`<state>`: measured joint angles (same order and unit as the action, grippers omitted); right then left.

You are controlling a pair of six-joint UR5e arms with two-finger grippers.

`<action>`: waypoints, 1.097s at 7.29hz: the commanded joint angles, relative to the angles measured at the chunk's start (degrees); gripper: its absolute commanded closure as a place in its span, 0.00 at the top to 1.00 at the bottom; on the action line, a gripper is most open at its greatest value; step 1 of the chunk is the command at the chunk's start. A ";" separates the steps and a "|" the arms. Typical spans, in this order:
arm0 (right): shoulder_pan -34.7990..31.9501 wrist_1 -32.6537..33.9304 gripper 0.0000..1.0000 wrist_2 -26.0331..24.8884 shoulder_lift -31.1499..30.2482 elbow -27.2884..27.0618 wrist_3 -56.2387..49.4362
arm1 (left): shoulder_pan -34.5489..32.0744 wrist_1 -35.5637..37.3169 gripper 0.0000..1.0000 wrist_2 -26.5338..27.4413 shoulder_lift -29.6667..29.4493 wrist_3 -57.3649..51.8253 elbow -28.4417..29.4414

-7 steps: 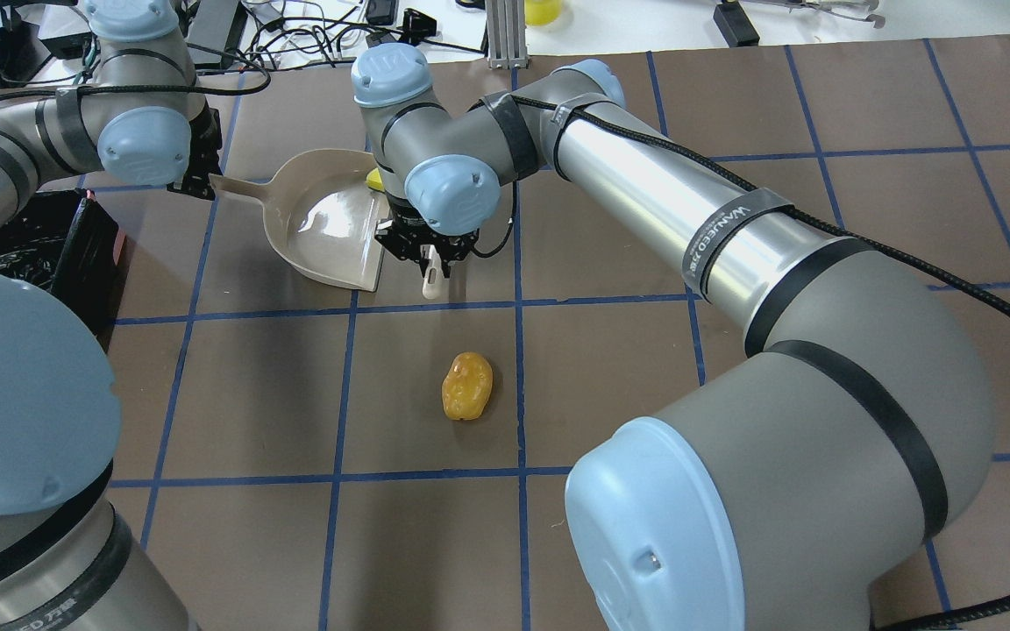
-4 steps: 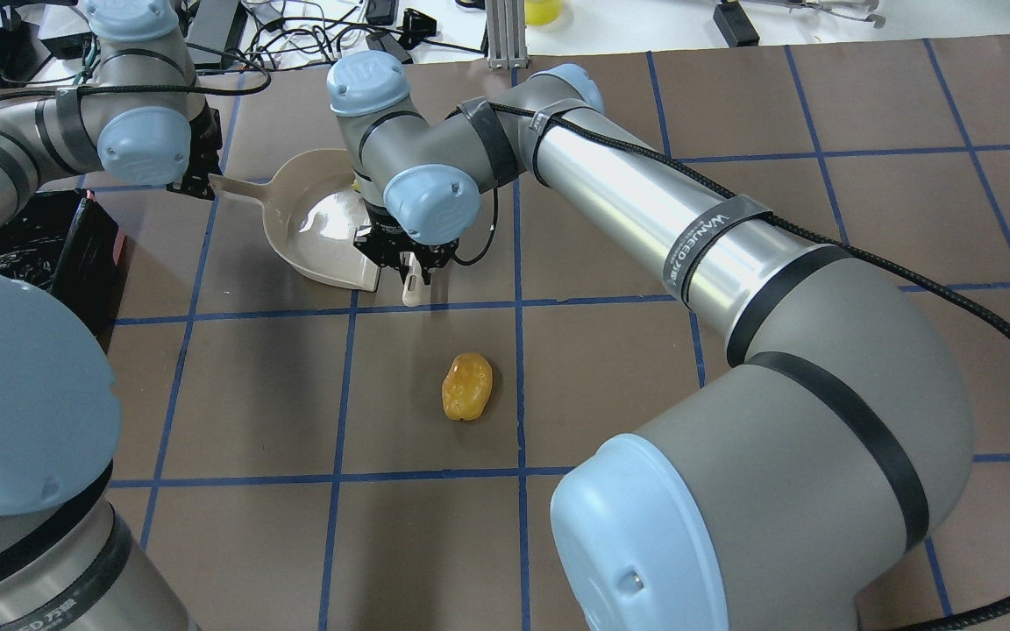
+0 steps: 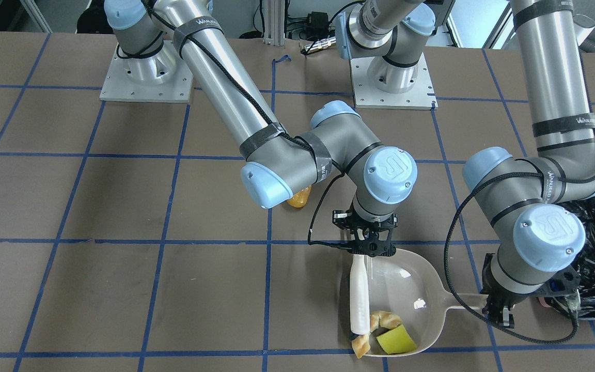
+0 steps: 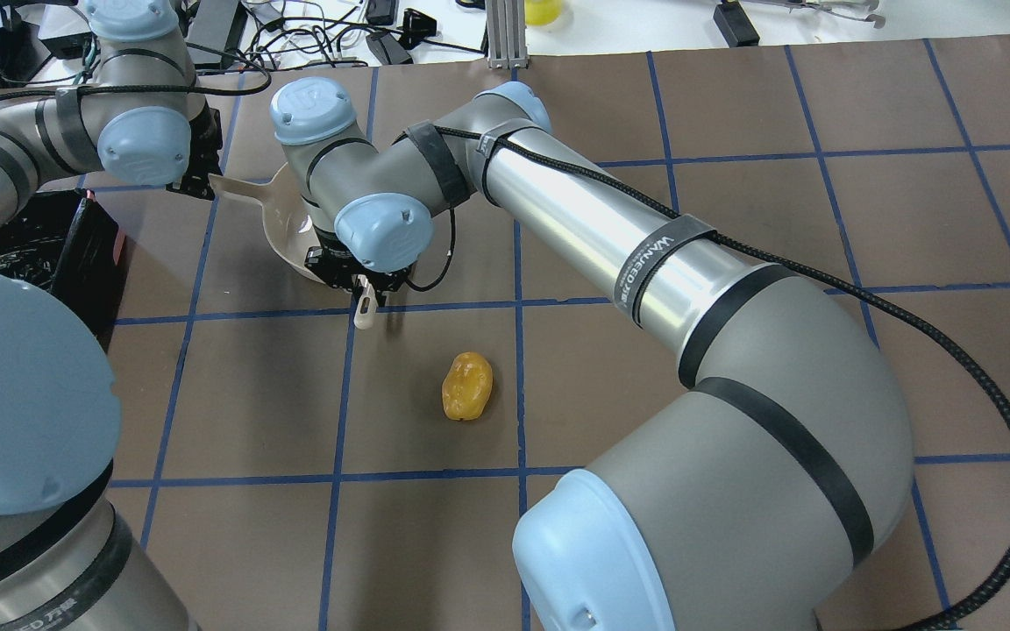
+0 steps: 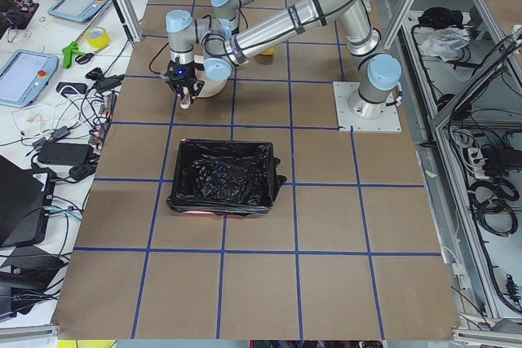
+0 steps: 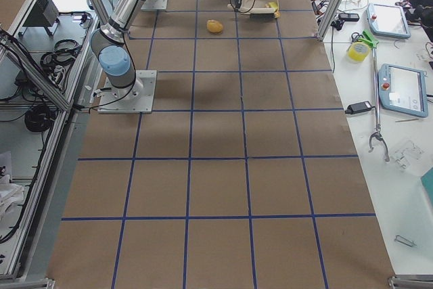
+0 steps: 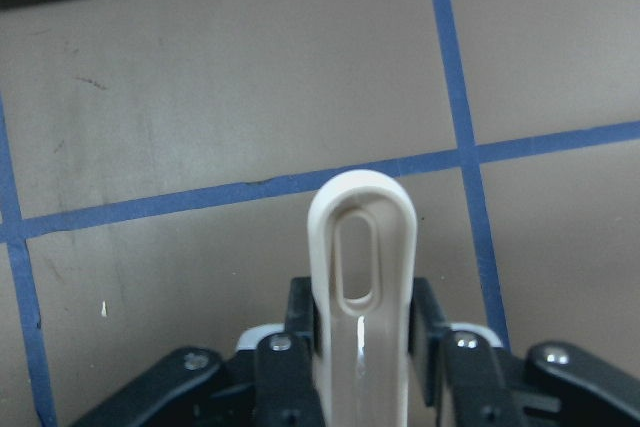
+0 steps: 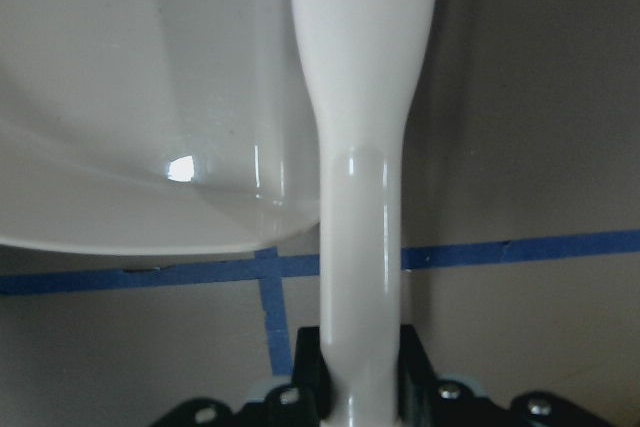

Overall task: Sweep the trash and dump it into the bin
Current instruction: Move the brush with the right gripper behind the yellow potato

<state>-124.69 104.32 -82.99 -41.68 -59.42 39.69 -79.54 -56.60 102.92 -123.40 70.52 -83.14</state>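
The beige dustpan (image 3: 406, 289) lies on the table. My left gripper (image 3: 499, 312) is shut on its handle (image 7: 362, 277). My right gripper (image 3: 369, 253) is shut on the beige hand brush (image 3: 359, 297), which lies along the pan's open edge. The tan croissant (image 3: 386, 320) and the yellow-green wedge (image 3: 395, 341) lie inside the pan against the brush tip. The orange-yellow lump (image 4: 467, 386) lies alone on the table, apart from the pan. The bin (image 5: 222, 177), lined with black plastic, stands beside my left arm (image 4: 32, 245).
My right arm (image 4: 645, 254) reaches across the table's middle and hides most of the pan in the overhead view. Blue tape lines grid the brown mat (image 4: 733, 105). Cables and devices lie beyond the far table edge (image 4: 312, 35).
My right gripper has moved the brush leftward in the overhead view, across the pan's mouth. The wedge, seen in the pan before, is now hidden under the arm there. Left arm still.
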 commanded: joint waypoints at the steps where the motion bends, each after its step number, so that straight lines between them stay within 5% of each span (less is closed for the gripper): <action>1: -0.73 0.00 0.00 1.41 0.81 1.84 1.27 | 0.00 0.00 0.00 0.00 0.00 -0.03 -0.09; 6: -0.21 -0.35 0.00 4.42 -0.41 3.34 0.32 | 0.00 0.00 0.00 -0.09 0.00 -0.12 -0.09; 8: 2.25 -7.42 0.00 3.71 -4.88 0.98 -2.33 | 0.00 0.00 0.00 -0.09 0.00 -0.04 -0.26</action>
<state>-123.93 101.36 -78.92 -43.91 -57.11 38.68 -79.54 -56.60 102.83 -123.40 70.42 -83.32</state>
